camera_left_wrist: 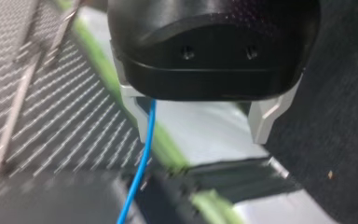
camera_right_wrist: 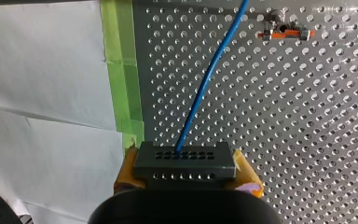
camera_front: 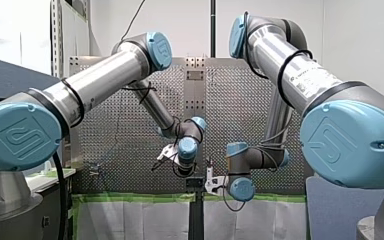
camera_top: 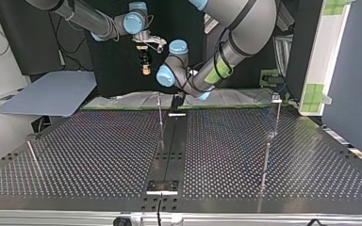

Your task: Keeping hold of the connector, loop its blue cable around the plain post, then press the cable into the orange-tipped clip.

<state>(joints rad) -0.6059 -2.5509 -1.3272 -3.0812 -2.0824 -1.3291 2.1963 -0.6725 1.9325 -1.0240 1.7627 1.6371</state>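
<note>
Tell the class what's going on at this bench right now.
My right end effector grips a grey connector between yellow pads, and its blue cable runs ahead over the perforated backboard. The cable passes beside the orange-tipped clip, not in it. My left end effector is open, with the cable hanging by one finger.

A white wall [camera_front: 180, 25] is seen across the upper part of the front view, crossed by a black pole [camera_front: 212, 25]. The perforated metal backboard [camera_top: 99, 150] is edged with green tape [camera_front: 130, 197], and white sheets [camera_front: 130, 220] hang below it. In the top view, a dark backdrop [camera_top: 28, 37] is seen at upper left, a pale grey board [camera_top: 52, 94] beneath it, and a blue-grey partition [camera_top: 353, 70] at the right edge.
</note>
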